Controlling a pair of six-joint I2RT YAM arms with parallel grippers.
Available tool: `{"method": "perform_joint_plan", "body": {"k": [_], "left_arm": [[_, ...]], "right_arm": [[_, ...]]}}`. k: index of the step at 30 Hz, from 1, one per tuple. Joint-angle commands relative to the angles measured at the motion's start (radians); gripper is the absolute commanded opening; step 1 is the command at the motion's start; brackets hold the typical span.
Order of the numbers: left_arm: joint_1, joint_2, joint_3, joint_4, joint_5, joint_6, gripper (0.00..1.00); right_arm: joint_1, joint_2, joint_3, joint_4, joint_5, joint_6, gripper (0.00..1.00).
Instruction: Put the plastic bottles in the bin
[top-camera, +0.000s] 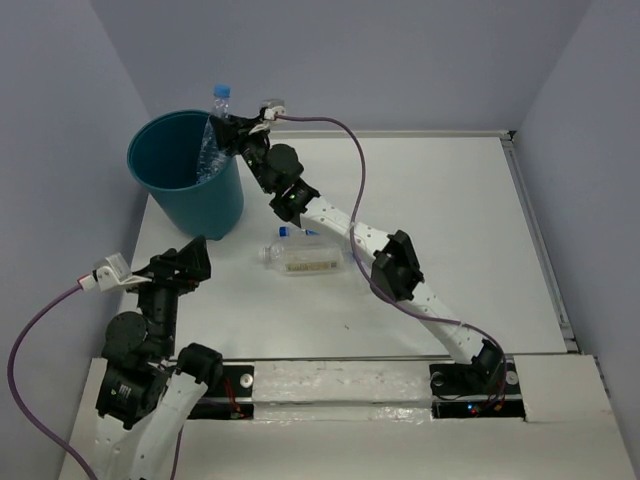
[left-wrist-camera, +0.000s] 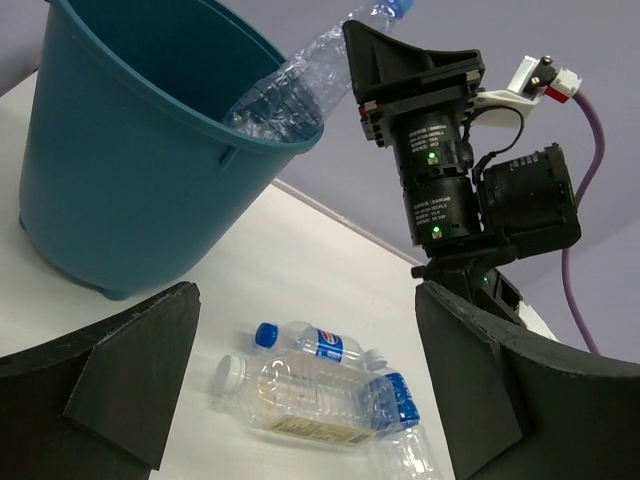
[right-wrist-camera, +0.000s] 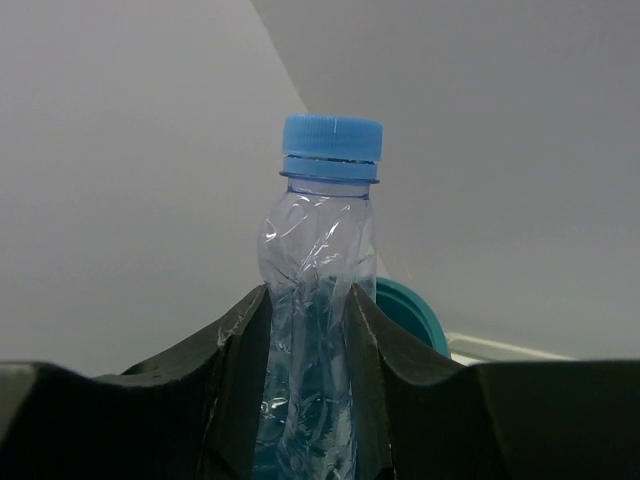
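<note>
The right jaws clench the upper body of a crumpled blue-capped bottle, which is tilted over the rim of the bin with its lower end inside. The left jaws stand spread and empty near the bin, above the surface. On the surface a cream-labelled bottle and blue-labelled ones lie touching.

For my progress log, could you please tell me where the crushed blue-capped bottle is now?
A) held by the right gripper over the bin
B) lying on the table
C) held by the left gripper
A: the right gripper clamps the bottle, tilted over the bin rim.
</note>
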Motion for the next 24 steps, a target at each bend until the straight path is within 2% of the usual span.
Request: {"method": "perform_joint_plan", "body": {"k": [1,4,5,6,9,12,13,16,17,18,19,20,23,24], "left_arm": [[-0.001,0.021,-0.009,0.066,0.011,-0.008,0.99],[-0.001,0.035,0.006,0.063,0.008,-0.007,0.99],[-0.001,0.044,0.014,0.060,0.013,-0.004,0.99],[-0.003,0.050,0.021,0.060,0.016,-0.001,0.99],[-0.001,0.075,0.055,0.052,0.039,-0.001,0.99],[-0.001,0.113,0.072,0.061,0.080,-0.005,0.99],[-0.003,0.127,0.072,0.067,0.095,-0.008,0.99],[-0.001,0.199,0.071,0.093,0.187,-0.025,0.99],[-0.003,0.219,0.064,0.105,0.250,-0.028,0.99],[-0.001,0.266,0.055,0.137,0.284,-0.039,0.99],[-0.003,0.292,0.031,0.159,0.371,-0.044,0.99],[-0.003,0.355,0.017,0.202,0.428,-0.050,0.99],[-0.021,0.456,-0.020,0.236,0.557,-0.088,0.98],[-0.032,0.492,-0.034,0.244,0.560,-0.100,0.98]], "right_arm": [[0.010,-0.034,-0.017,-0.033,-0.070,-0.057,0.44],[0.010,-0.049,-0.023,-0.041,-0.109,-0.053,0.57],[0.010,-0.057,-0.017,-0.058,-0.123,-0.051,0.65],[0.010,-0.083,-0.015,-0.066,-0.132,-0.056,0.69],[0.010,-0.157,-0.055,-0.101,-0.159,-0.089,0.75],[0.010,-0.314,-0.168,-0.171,-0.177,-0.132,0.77],[0.010,-0.420,-0.208,-0.200,-0.182,-0.149,0.77],[-0.013,-0.616,-0.487,-0.295,-0.179,-0.183,0.78],[-0.013,-0.749,-0.567,-0.359,-0.169,-0.182,0.78],[-0.041,-0.817,-0.735,-0.394,-0.156,-0.178,0.78],[-0.052,-0.882,-0.818,-0.473,-0.154,-0.160,0.77],[-0.082,-0.999,-0.966,-0.518,-0.148,-0.142,0.77],[-0.142,-1.147,-1.171,-0.709,-0.159,-0.056,0.71],[-0.189,-1.224,-1.233,-0.751,-0.165,-0.036,0.69]]}}
